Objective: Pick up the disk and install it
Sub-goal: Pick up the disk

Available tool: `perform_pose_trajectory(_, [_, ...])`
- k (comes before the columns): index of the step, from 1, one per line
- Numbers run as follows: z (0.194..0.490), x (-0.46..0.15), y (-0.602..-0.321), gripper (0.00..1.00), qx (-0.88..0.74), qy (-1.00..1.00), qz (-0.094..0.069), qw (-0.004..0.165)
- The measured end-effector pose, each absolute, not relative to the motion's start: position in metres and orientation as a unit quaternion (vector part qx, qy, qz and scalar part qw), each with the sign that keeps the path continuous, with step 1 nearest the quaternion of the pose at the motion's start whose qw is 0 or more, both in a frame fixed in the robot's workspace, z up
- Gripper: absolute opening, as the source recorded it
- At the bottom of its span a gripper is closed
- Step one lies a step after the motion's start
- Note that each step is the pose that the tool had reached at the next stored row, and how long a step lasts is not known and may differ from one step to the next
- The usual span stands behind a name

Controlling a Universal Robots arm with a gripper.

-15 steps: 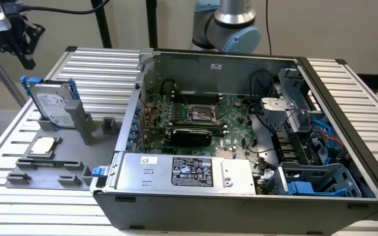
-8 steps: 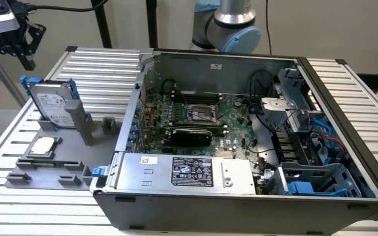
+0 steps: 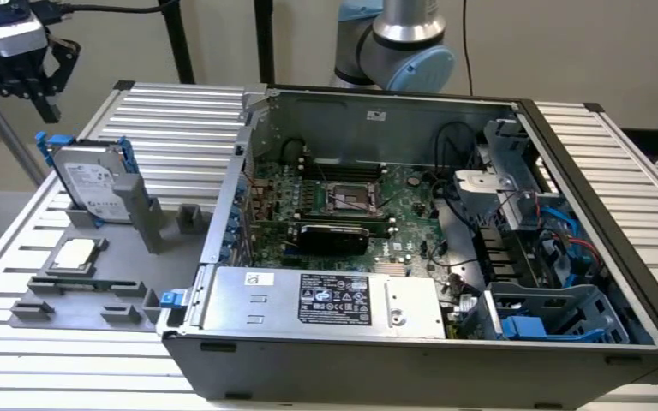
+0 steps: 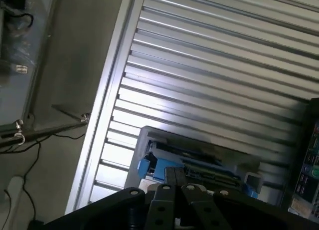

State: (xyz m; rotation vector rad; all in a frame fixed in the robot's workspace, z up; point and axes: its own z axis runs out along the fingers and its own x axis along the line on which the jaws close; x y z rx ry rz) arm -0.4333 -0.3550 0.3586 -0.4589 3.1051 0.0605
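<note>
The pincer hung above the table's far corner on the exterior view's left; it was pressed together. Below it the disk stood on edge in a grey fixture beside the open computer case, long axis upright and tilted slightly. Its white label faced the near edge, and the print was too small to read.
</note>
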Motion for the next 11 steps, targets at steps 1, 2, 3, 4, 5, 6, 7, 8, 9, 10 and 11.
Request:
perform_pose_trajectory(1, [0.3586, -0.4333, -0.3550, 0.00, -0.155, 0.988, 0.019, 0.001])
perform_pose_trajectory(2, [0.3586, -0.4334, -0.3550, 0.00, -0.164, 0.986, 0.019, 0.001])
perform_pose_trajectory(3, [0.3586, -0.4333, -0.3550, 0.00, -0.173, 0.985, 0.019, 0.001])
perform_pose_trajectory(4, [0.3586, -0.4333, -0.3550, 0.00, -0.182, 0.983, 0.019, 0.001])
perform_pose_trajectory(5, [0.3586, -0.4333, -0.3551, 0.00, -0.191, 0.981, 0.019, 0.001])
perform_pose_trajectory(6, [0.3586, -0.4333, -0.3550, 0.00, -0.199, 0.980, 0.019, 0.001])
perform_pose_trajectory(7, [0.3586, -0.4333, -0.3550, 0.00, -0.209, 0.978, 0.019, 0.001])
perform_pose_trajectory(8, [0.3586, -0.4333, -0.3550, 0.00, -0.217, 0.976, 0.019, 0.001])
perform_pose_trajectory(9, [0.3586, -0.4333, -0.3550, 0.00, -0.227, 0.974, 0.019, 0.001])
perform_pose_trajectory(10, [0.3586, -0.4333, -0.3550, 0.00, -0.235, 0.972, 0.019, 0.001])
perform_pose_trajectory(11, [0.3586, -0.4333, -0.3551, 0.00, -0.244, 0.969, 0.019, 0.001])
